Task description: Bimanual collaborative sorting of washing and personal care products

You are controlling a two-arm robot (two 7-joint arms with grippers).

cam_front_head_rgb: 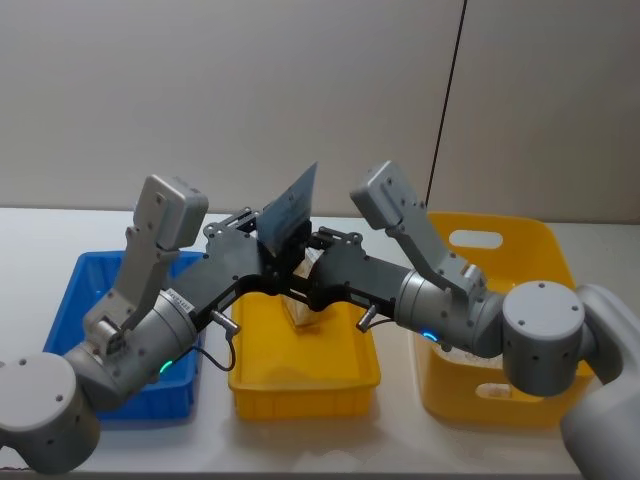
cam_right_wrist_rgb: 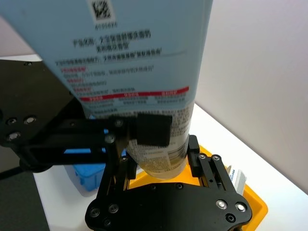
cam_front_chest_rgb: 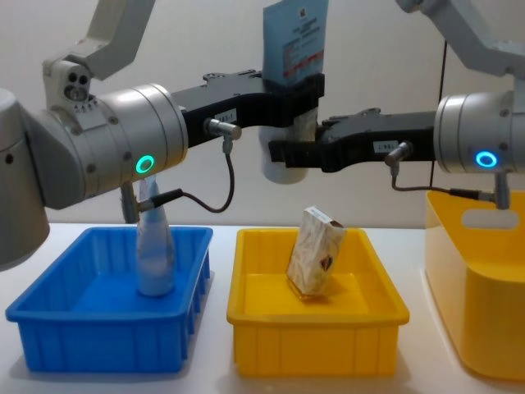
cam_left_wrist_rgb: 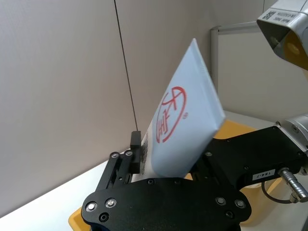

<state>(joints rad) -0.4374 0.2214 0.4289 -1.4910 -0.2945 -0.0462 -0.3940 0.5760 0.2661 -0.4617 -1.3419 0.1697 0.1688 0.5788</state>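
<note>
- Chest view: squeeze tube [cam_front_chest_rgb: 293, 57], pale blue-white with red stripe and print, stands upright in the air, cap end down, crimped end up, over the middle yellow bin [cam_front_chest_rgb: 316, 324].
- Left gripper [cam_front_chest_rgb: 305, 90]: partly open and opening around the tube's mid-body, just above the other gripper.
- Right gripper [cam_front_chest_rgb: 283, 154]: closing on the tube's lower part near the cap, directly beneath the left gripper; both arms meet at the tube.
- Patterned carton [cam_front_chest_rgb: 315, 249]: leaning upright inside the yellow bin, below both grippers, apart from them.
- Translucent bottle [cam_front_chest_rgb: 154, 246]: upright in the blue bin [cam_front_chest_rgb: 107, 324], below the left arm.
- Large yellow tub [cam_front_chest_rgb: 480, 279]: on the bench beneath the right arm.
</note>
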